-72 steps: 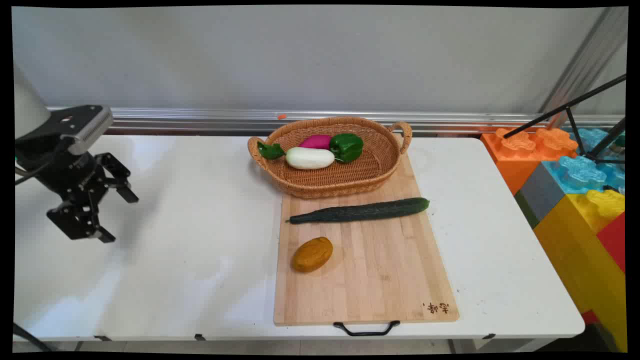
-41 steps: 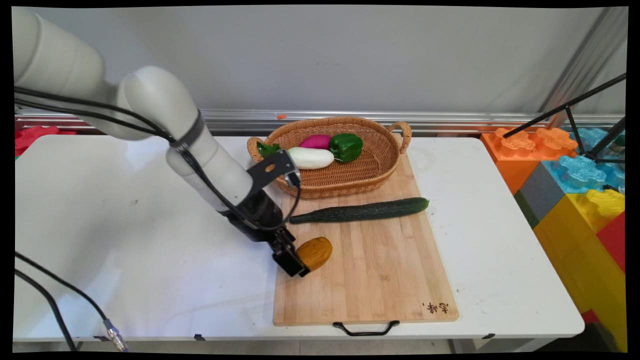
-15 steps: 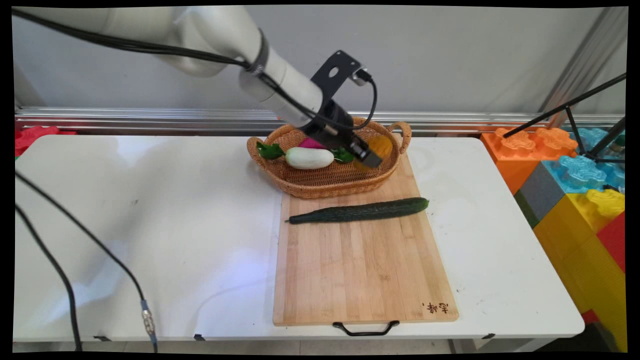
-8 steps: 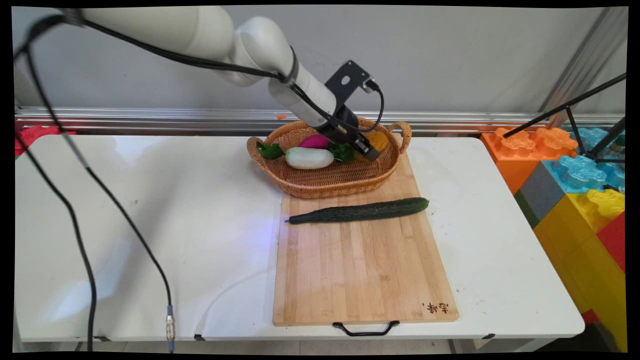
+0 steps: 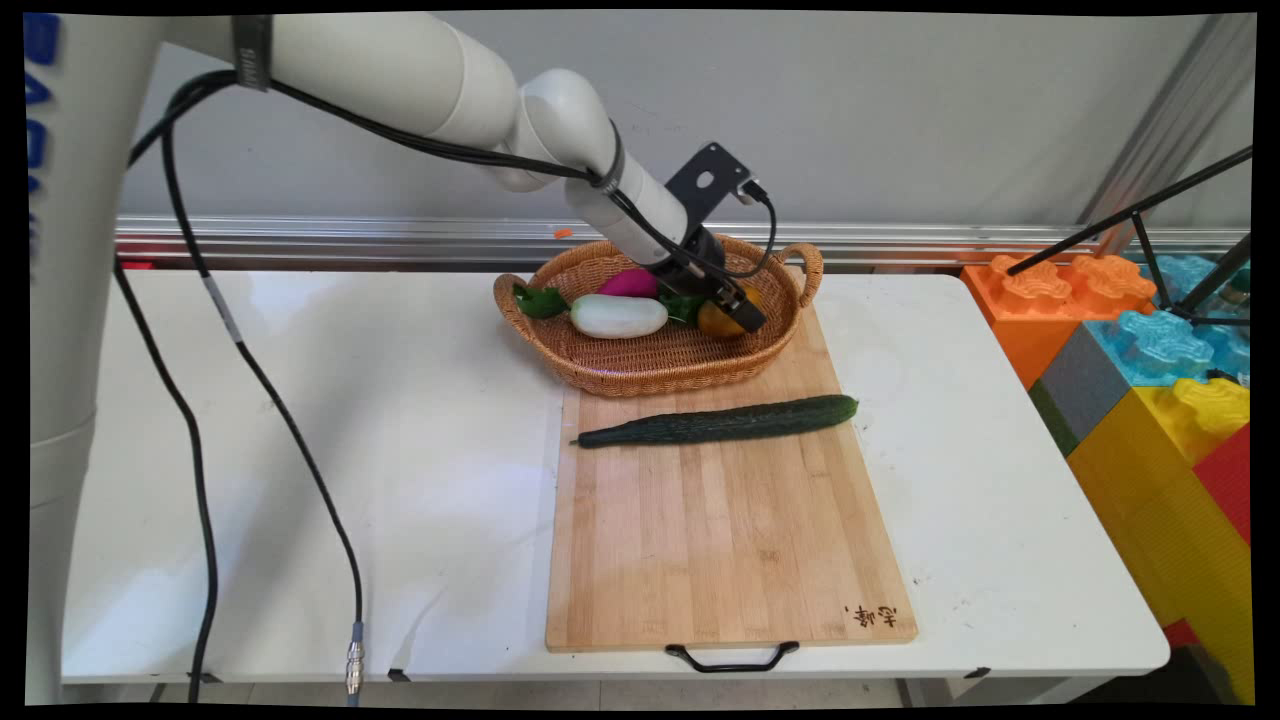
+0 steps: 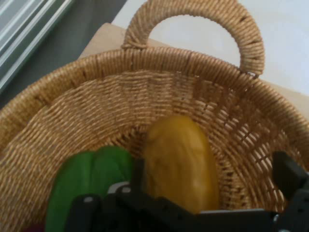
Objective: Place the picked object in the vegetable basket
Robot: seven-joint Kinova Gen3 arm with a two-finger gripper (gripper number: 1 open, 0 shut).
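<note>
Noting the pose first: the gripper [image 5: 742, 315] sat low inside the wicker basket [image 5: 650, 378] at upper centre of the main view, reaching in from the upper left. In the hand view the gripper [image 6: 212, 169] was spread wide. One finger [image 6: 139, 175] stood against the left flank of the yellow-brown potato [image 6: 181, 164], and the other finger [image 6: 288, 174] stood well clear of it near the right edge, with bare weave between. Nothing was clamped, and the potato [image 5: 712, 320] looked to be lying on the basket floor, just beside the green pepper [image 6: 91, 180] at its left. Judgement: with the jaws already apart, the hand would do best to come away straight along its own axis. A sideways drift would let the near finger roll the potato or snag the basket wall [image 6: 145, 63]. The potato's long axis ran nearly top-to-bottom in the hand view, leaning slightly right. Its far end pointed toward the handle-end wall and its near end toward the linkage. In the main view it was mostly hidden by the gripper, so its direction could not be read there. Also in the basket were a white vegetable [image 5: 618, 315] and a magenta one [image 5: 628, 283], left of the gripper. A cucumber [image 5: 720, 422] lay crosswise on the cutting board [image 5: 730, 540] below the basket, on the white table [image 5: 300, 450].
</note>
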